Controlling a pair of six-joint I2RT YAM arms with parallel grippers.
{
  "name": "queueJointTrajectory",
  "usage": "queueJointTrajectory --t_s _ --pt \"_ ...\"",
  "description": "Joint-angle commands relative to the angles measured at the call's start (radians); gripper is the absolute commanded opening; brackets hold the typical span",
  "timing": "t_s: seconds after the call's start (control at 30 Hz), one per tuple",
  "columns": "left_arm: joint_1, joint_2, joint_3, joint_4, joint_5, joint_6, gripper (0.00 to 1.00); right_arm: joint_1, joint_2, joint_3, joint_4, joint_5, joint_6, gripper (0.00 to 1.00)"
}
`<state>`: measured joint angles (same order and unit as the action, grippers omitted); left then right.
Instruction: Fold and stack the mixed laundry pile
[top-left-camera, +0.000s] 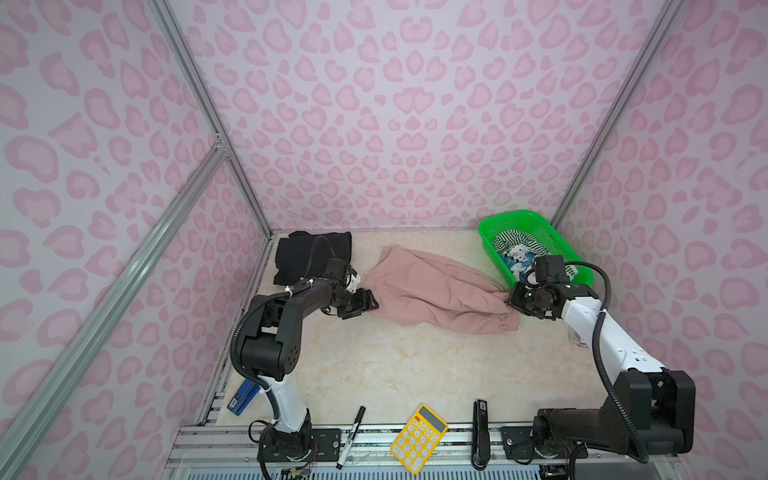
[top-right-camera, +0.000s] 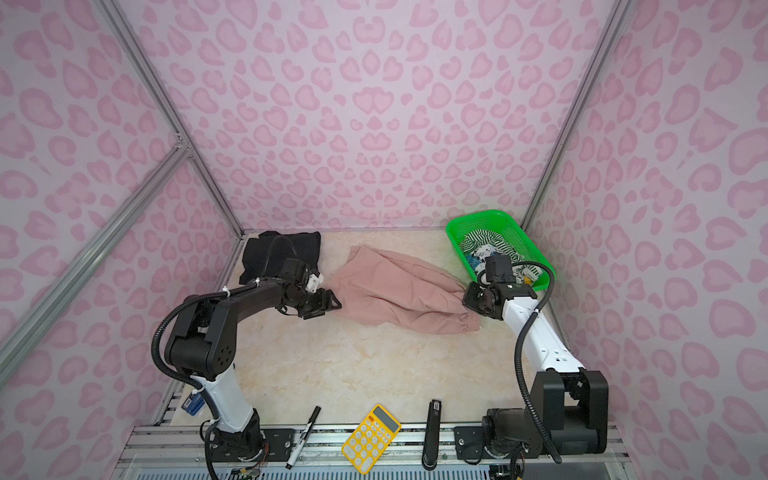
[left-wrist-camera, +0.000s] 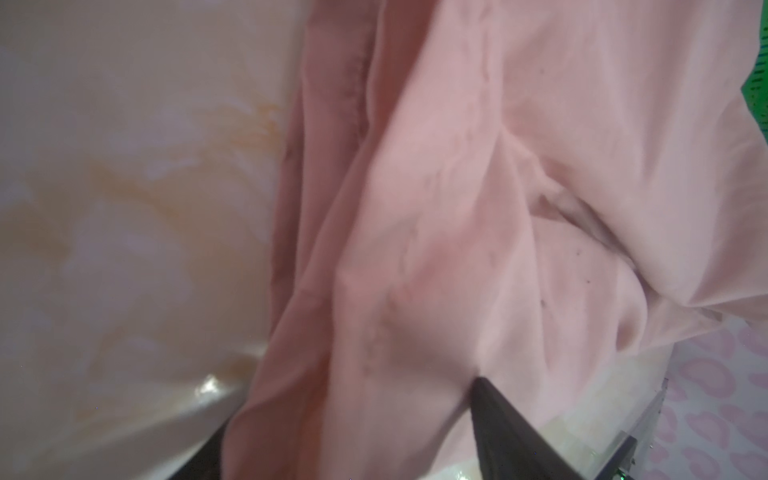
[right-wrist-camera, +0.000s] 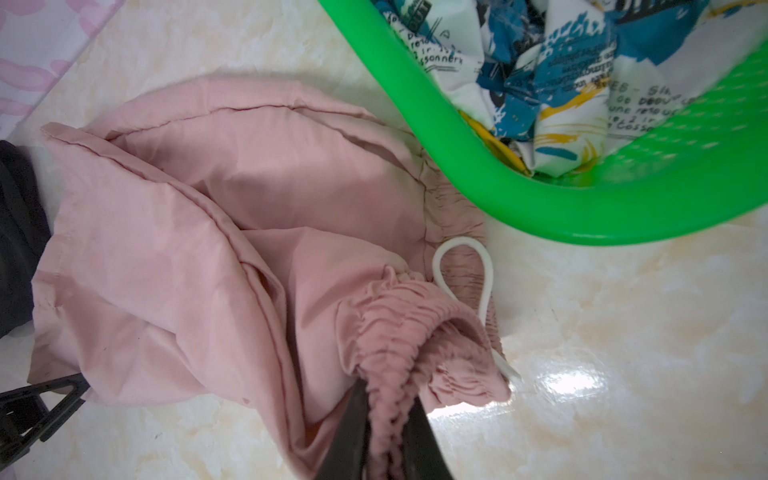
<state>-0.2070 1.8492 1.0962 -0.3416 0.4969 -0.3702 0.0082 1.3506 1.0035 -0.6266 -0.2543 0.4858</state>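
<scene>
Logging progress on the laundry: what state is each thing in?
pink shorts: unfolded, lying on table.
black garment: looks folded, back left.
green basket: holds crumpled garments.
left gripper: open, at the shorts.
right gripper: shut on pink shorts.

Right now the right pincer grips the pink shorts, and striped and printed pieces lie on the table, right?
No: the striped piece and printed piece lie in the green basket (both top views); the right pincer does grip the pink shorts.

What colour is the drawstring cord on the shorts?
The cord is white; clearest in right wrist view.
</scene>
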Motion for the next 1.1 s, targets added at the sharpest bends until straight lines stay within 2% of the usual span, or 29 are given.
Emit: queueJointTrajectory --t_s 0.0,0.17,0.27,0.4,0.63,0.7,0.77,0.8,0.87,1.07 --pt "0.002 0.023 -0.014 0.114 0.068 -0.040 0.60 0.000 -0.001 0.001 0.011 -0.006 -0.011 0.13" --pt "0.009 -0.009 -0.022 0.099 -0.014 -0.070 0.14 0.000 -0.005 0.000 0.007 -0.001 -0.023 0.13" --pt "0.020 -0.097 -0.060 0.027 -0.107 -0.075 0.04 0.005 -0.007 0.009 -0.021 0.013 -0.043 0.13" --pt "0.025 -0.282 -0.191 -0.087 -0.220 -0.103 0.03 0.045 -0.020 0.012 -0.069 0.048 -0.075 0.13" --pt "0.018 -0.710 -0.539 -0.160 -0.266 -0.303 0.03 0.141 0.031 0.053 -0.177 0.039 -0.155 0.13" --pt "0.015 -0.832 -0.598 -0.201 -0.288 -0.348 0.03 0.165 0.072 0.091 -0.192 0.034 -0.173 0.13" --pt "0.014 -0.913 -0.621 -0.257 -0.317 -0.363 0.09 0.178 0.122 0.139 -0.195 0.027 -0.183 0.13" --pt "0.014 -0.942 -0.624 -0.290 -0.341 -0.363 0.14 0.186 0.151 0.169 -0.193 0.022 -0.185 0.13" --pt "0.010 -0.968 -0.623 -0.288 -0.336 -0.375 0.16 0.196 0.207 0.229 -0.190 0.011 -0.186 0.13" --pt "0.008 -0.906 -0.575 -0.327 -0.405 -0.363 0.16 0.214 0.382 0.377 -0.106 -0.038 -0.144 0.15"
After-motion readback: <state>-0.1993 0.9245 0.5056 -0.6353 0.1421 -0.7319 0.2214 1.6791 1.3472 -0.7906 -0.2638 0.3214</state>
